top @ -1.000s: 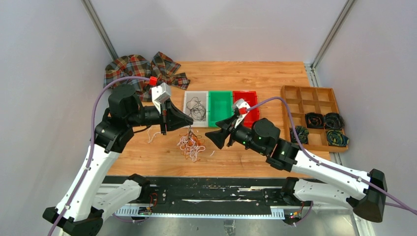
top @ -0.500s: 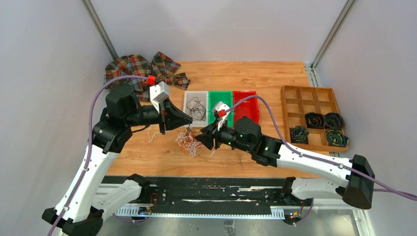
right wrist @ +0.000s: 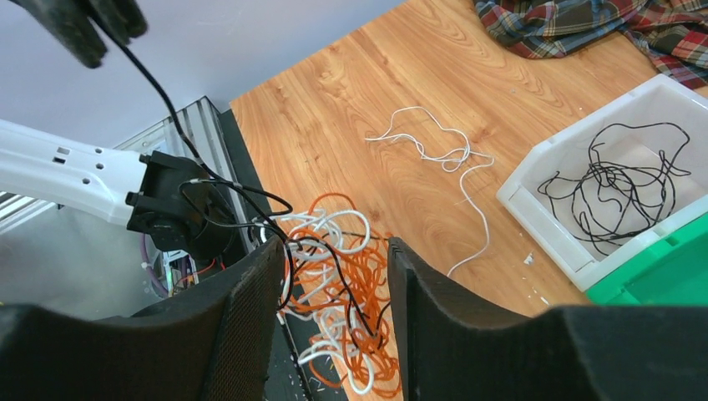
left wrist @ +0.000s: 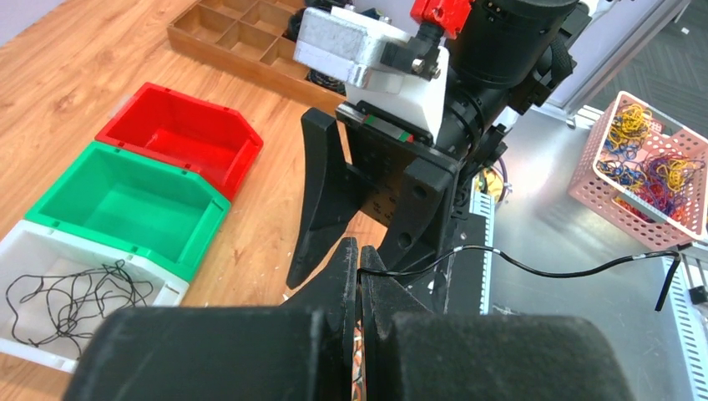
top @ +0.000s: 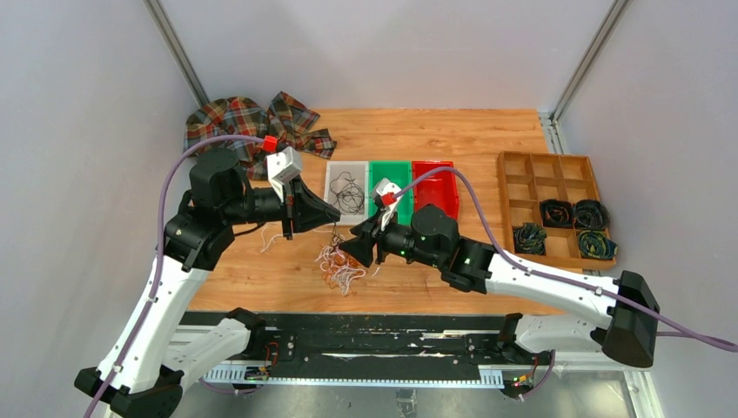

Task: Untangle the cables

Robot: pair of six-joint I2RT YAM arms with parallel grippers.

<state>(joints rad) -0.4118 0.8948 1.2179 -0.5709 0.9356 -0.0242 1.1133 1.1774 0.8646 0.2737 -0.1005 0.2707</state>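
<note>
Orange, white and black cables hang knotted in one tangle above the near middle of the table, between my two tools. My left tool is pinched tight on a single black cable and is raised above the tangle, with the strand running down into it. My right tool hovers beside the hanging tangle with its jaws standing apart and gripping nothing. The black strand passes through the gap in the wrist view.

I judge the sorting to be only partly done. The white bin holds several black cables, while the green bin and red bin show nothing inside. One white cable lies loose on the wood, apart from the tangle. Most orange and white strands are not yet separated.

The table is pale varnished wood. A plaid cloth is bunched at its far left corner, and a wooden tray on the right holds dark coiled cords. Plain grey walls close it in.
</note>
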